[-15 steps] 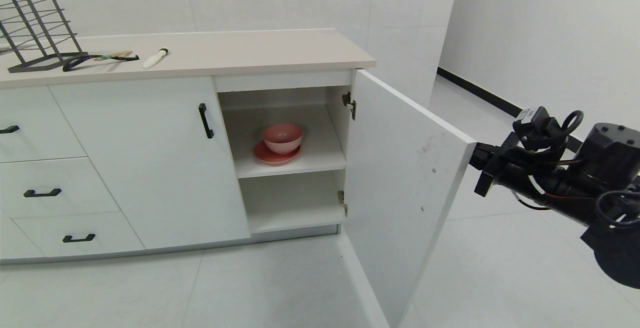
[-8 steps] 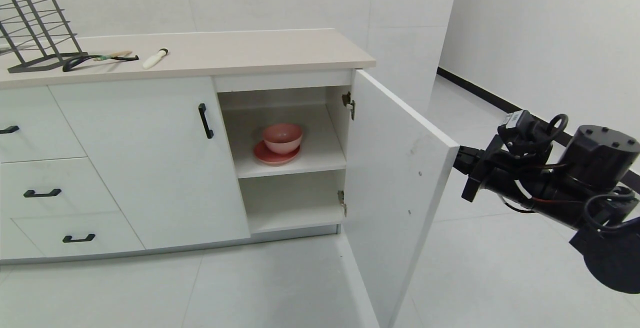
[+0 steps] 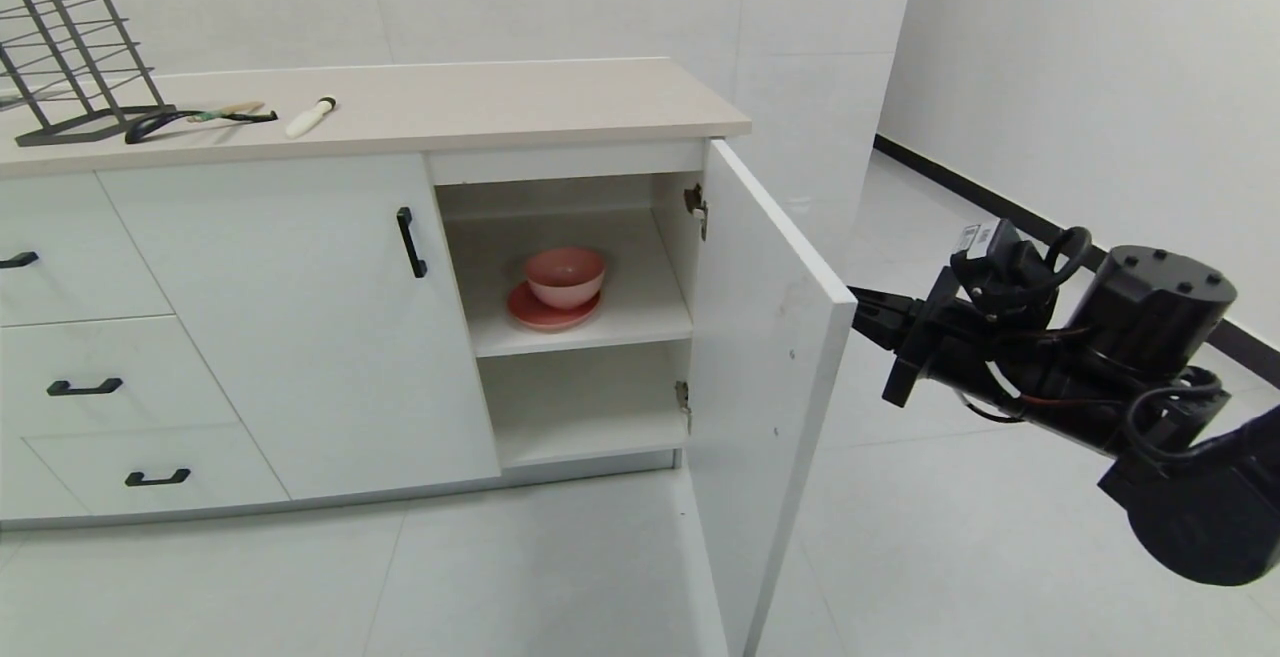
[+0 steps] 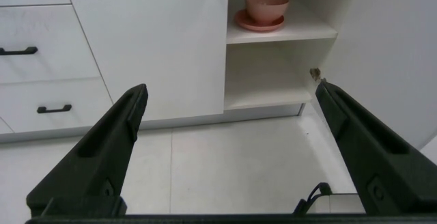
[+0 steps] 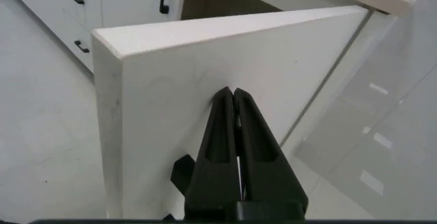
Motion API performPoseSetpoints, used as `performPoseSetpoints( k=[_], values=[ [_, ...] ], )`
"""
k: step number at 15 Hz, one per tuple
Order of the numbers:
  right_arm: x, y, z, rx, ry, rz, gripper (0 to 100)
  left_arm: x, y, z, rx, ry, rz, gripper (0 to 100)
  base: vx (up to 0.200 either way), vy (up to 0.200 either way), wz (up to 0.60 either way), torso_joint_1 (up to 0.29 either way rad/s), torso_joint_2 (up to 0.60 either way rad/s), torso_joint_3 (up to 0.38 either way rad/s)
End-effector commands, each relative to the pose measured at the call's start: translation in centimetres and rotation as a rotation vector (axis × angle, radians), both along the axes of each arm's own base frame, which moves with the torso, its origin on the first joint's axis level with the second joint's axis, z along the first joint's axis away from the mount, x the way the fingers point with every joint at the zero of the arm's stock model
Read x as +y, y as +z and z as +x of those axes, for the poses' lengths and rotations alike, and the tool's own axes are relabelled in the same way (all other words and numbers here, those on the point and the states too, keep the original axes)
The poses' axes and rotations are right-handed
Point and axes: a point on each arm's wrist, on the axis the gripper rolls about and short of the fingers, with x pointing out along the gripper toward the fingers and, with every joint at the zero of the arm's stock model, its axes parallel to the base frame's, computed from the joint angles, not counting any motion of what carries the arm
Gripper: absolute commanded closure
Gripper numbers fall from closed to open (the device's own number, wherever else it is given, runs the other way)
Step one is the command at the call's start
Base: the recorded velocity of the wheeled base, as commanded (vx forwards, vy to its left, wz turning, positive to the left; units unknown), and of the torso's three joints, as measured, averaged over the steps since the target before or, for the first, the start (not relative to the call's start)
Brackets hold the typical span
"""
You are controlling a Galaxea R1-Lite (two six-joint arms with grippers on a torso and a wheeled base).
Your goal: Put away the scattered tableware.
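**Cabinet door partly open, right gripper on its outer face; tableware split between shelf and countertop**

1. The white cabinet (image 3: 300, 337) runs along the far wall under a beige countertop (image 3: 500, 102). Your view of it is from the near right.
2. The open door (image 3: 760, 357) is hinged on the right side of the right compartment and stands out toward the near side, roughly halfway swung.
3. The closed door (image 3: 280, 317) to its left carries a black vertical handle (image 3: 407, 242). Left of that door are the drawers (image 3: 90, 337), all pushed in.
4. Your right gripper (image 3: 868, 309) sits at the right of the scene. Its fingers are pressed together with nothing between them, and their tips rest against the outer face of the open door, near its free edge. The right wrist view confirms this contact (image 5: 234, 98).
5. Your left gripper (image 4: 230, 91) hangs low in front of the cabinet. Its fingers are spread wide and it holds nothing.
6. A dark wire rack (image 3: 70, 47) stands at the far left of the countertop.
7. The pink bowl (image 3: 565, 275) sits upright on the pink plate (image 3: 535, 315), on the upper shelf (image 3: 600, 332) of the open compartment.
8. A black-handled utensil (image 3: 170, 120) lies just right of the rack. A white-handled utensil (image 3: 310, 117) lies near it, further right. Both remain on the countertop.
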Motion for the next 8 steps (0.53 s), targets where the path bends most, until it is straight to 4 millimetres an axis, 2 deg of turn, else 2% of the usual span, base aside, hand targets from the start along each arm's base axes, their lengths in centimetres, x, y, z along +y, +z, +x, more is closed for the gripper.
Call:
performPoseSetpoints(
  k=[1, 5, 8],
  values=[
    [1.1, -0.7, 0.5, 0.013, 0.029, -0.006, 100, 0.0, 0.0, 0.0, 0.000, 0.000, 0.000, 0, 0.000, 0.000, 0.00, 0.000, 0.00, 0.000],
    [3.4, -1.2, 1.7, 0.006, 0.075, 0.001, 100, 0.0, 0.0, 0.0, 0.000, 0.000, 0.000, 0, 0.000, 0.000, 0.00, 0.000, 0.00, 0.000],
    [4.1, -1.6, 2.5, 0.000, 0.086, 0.002, 100, 0.0, 0.0, 0.0, 0.000, 0.000, 0.000, 0, 0.000, 0.000, 0.00, 0.000, 0.00, 0.000]
  ],
)
